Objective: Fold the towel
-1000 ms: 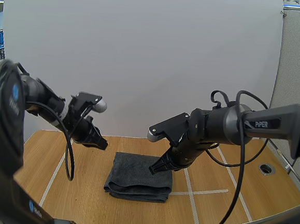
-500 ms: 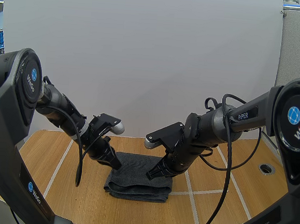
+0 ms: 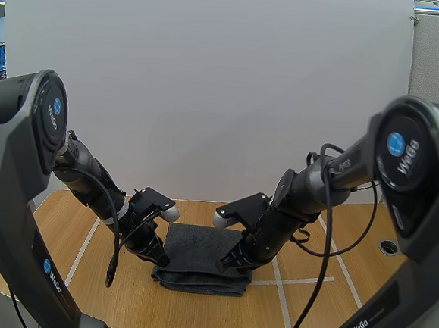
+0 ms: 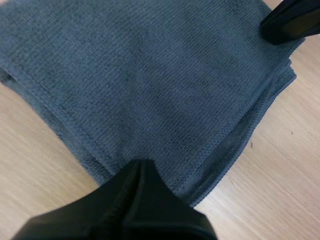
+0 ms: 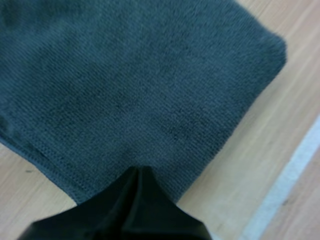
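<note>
High view
Towel (image 3: 201,255): dark grey, folded into a thick, roughly square pad, lying flat on the wooden table (image 3: 62,228) between the two arms.
Left gripper (image 3: 160,260): down low at the pad's left front corner.
Right gripper (image 3: 223,268): down low on the pad's right front part, near a white tape line (image 3: 279,283).

Left wrist view
Left gripper (image 4: 141,164): fingers pressed together into one dark wedge, nothing between them; tip at the hemmed edge of the towel (image 4: 150,85); contact not clear.
Towel layers: stacked edges showing at the corner, bare table (image 4: 280,165) just beyond.
Right gripper (image 4: 289,22): at the pad's opposite corner.

Right wrist view
Right gripper (image 5: 140,171): fingers closed together as one wedge, gripping nothing; tip at the towel (image 5: 125,80) edge.
Towel corner: rounded and thick, with the table (image 5: 240,160) and tape line (image 5: 295,165) beside it.
</note>
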`<action>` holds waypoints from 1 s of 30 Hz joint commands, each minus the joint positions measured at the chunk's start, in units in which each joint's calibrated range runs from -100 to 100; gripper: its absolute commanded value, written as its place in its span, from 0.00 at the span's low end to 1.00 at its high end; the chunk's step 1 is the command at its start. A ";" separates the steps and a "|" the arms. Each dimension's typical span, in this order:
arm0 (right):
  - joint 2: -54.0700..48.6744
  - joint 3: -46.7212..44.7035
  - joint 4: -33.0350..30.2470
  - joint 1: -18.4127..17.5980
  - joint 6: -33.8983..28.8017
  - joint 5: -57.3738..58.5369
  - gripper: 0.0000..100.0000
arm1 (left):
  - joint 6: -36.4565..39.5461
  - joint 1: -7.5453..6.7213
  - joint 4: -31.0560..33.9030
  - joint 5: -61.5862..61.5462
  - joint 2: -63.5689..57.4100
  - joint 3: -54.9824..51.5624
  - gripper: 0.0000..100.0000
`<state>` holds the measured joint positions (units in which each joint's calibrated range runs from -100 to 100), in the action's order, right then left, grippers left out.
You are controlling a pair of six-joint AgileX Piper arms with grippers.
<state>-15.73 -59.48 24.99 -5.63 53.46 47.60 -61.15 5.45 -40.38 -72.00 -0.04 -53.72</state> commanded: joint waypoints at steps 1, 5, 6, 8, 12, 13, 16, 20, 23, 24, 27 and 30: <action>4.60 -0.12 1.23 0.28 2.06 -0.72 0.00 | -0.90 -0.13 -1.10 2.04 3.33 -0.28 0.00; 6.17 -0.50 1.87 0.28 2.84 -1.10 0.00 | -1.14 -0.13 -1.22 4.46 5.86 -0.40 0.00; 6.65 -0.56 2.21 0.28 3.09 -1.13 0.00 | -1.19 -0.13 -1.48 4.59 6.81 -0.40 0.00; 7.40 -0.67 3.05 0.28 3.91 -1.61 0.00 | -1.29 -0.13 -1.79 5.30 8.20 -0.40 0.00; 8.34 -1.80 3.94 0.28 4.88 -2.93 0.00 | -2.02 -0.13 -2.48 6.16 10.14 -0.40 0.00; 8.59 -2.23 4.08 0.28 5.07 -3.49 0.00 | -2.10 -0.13 -2.64 6.54 10.29 -0.40 0.00; 8.73 -2.72 4.08 0.28 5.45 -4.17 0.00 | -2.20 -0.13 -3.53 7.94 10.70 -0.40 0.00; 4.26 -1.99 4.69 0.28 5.45 -3.33 0.00 | -2.39 -0.13 -4.30 3.68 6.03 -0.27 0.00; -2.73 -0.93 4.69 0.28 5.35 -1.31 0.00 | -2.27 -0.05 -4.59 4.47 -1.91 0.00 0.00; -5.19 -0.52 4.69 0.28 5.01 -0.10 0.00 | -2.04 -0.05 -4.59 4.70 -4.10 0.25 0.00; -10.94 1.80 3.81 0.28 3.51 2.93 0.00 | -1.57 -0.05 -4.47 4.70 -10.82 1.42 0.00; -13.56 4.95 0.49 0.28 0.63 2.66 0.00 | -0.81 -0.05 -4.47 4.91 -14.41 4.01 0.00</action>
<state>-21.12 -59.73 30.00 -5.48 58.28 47.17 -62.93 5.45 -44.56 -67.34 -4.22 -53.40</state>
